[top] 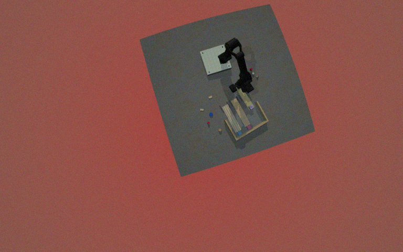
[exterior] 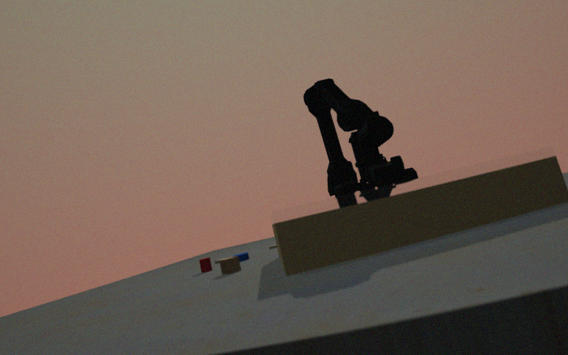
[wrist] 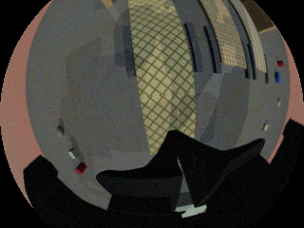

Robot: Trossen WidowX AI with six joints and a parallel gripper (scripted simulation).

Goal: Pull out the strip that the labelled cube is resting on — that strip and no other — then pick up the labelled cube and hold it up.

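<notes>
Apparently, slipping contact is the chief danger

The fingers [top: 243,86] [exterior: 379,193] are clenched, seemingly on nothing, over the near end of the green-latticed strip [top: 245,97] [wrist: 163,85]. From above, the marked lilac cube [top: 251,107] sits at its far end, toward five o'clock from them. Whether they touch the strip I cannot tell. If they drag it by pressure, too little could let them skid; too much might jam it. A jerk could topple the cube, and drifting toward eight o'clock could disturb the fine-gridded strip [top: 241,113] [wrist: 233,43]. Beyond that lies a ribbed strip [top: 231,117] [wrist: 252,33]; wood-coloured walls [top: 252,129] [exterior: 418,217] form an angular, open-sided bay.
</notes>
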